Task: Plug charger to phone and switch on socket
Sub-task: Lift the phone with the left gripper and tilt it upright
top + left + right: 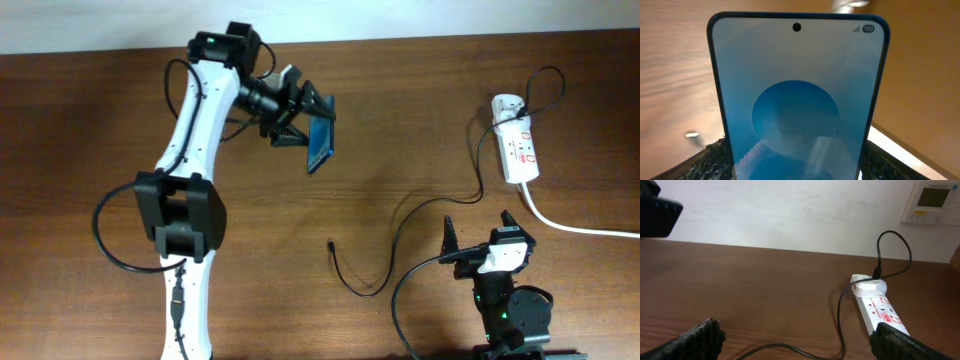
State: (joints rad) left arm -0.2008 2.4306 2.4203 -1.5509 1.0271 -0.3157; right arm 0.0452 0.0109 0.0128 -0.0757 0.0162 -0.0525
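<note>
My left gripper (318,120) is shut on the phone (320,143), holding it tilted above the table at the back centre. The phone's blue screen (797,100) fills the left wrist view, clamped by its sides between the dark fingers. The charger's thin black cable (400,225) runs from the white adapter (505,104) on the socket (517,148) across the table to its plug tip (331,243), lying loose. My right gripper (480,228) is open and empty near the front right, with the cable (840,315) and socket (877,307) ahead of it.
The socket's thick white cord (580,226) runs off to the right edge. A pale wall (790,210) with a wall panel (932,200) stands behind the table's back edge.
</note>
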